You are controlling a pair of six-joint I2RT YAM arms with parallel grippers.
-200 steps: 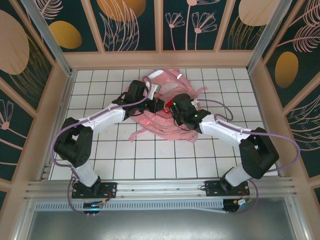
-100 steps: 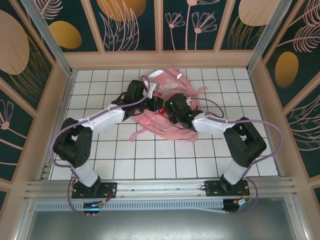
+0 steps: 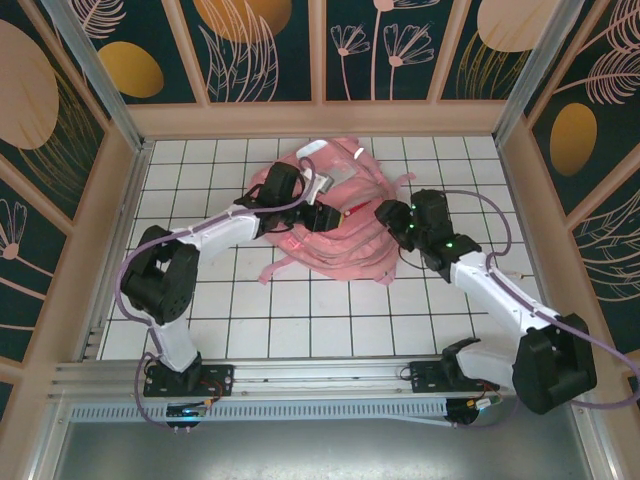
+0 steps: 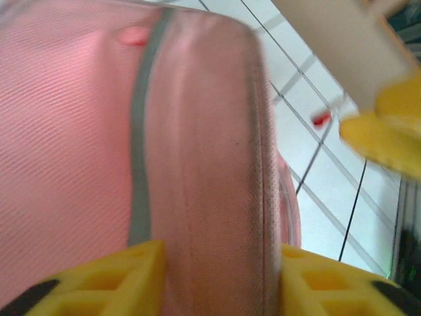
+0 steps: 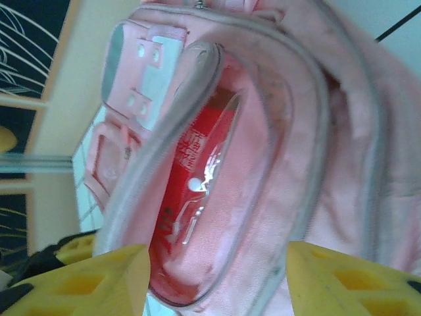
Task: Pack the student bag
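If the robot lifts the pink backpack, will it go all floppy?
Probably floppy: the student bag lies crumpled, and its fabric folds inside the left gripper. It would likely sag when lifted. Spread flat like this, it shouldn't roll.

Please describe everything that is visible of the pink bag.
The bag is soft pink fabric with grey trim and loose straps, lying slumped on the tiled table. One zip pocket gapes open; a shiny red packet sits inside. The left gripper is partly open around a fold of its cloth; the right gripper is open beside it.
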